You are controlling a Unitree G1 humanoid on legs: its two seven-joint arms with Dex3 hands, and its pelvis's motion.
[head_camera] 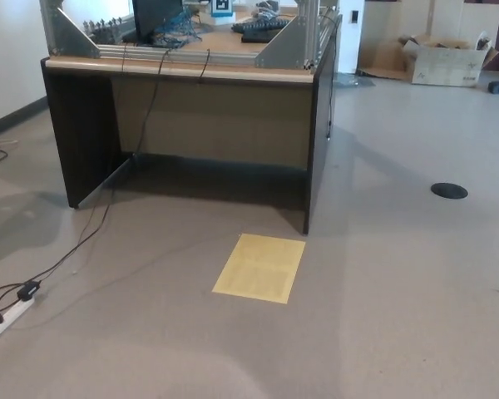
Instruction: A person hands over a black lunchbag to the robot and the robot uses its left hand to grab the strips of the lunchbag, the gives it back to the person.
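No black lunchbag shows in the head view, and no person is in sight. Neither of my hands nor any part of my arms comes into the picture. The view looks down over a grey floor toward a dark desk (191,125).
The dark desk carries a metal frame (283,41), a monitor and cables. A yellow sheet (259,268) lies on the floor before it. A power strip (7,317) with cords lies at lower left. A black disc (449,190) sits on the floor at right, a cardboard box (449,60) far behind.
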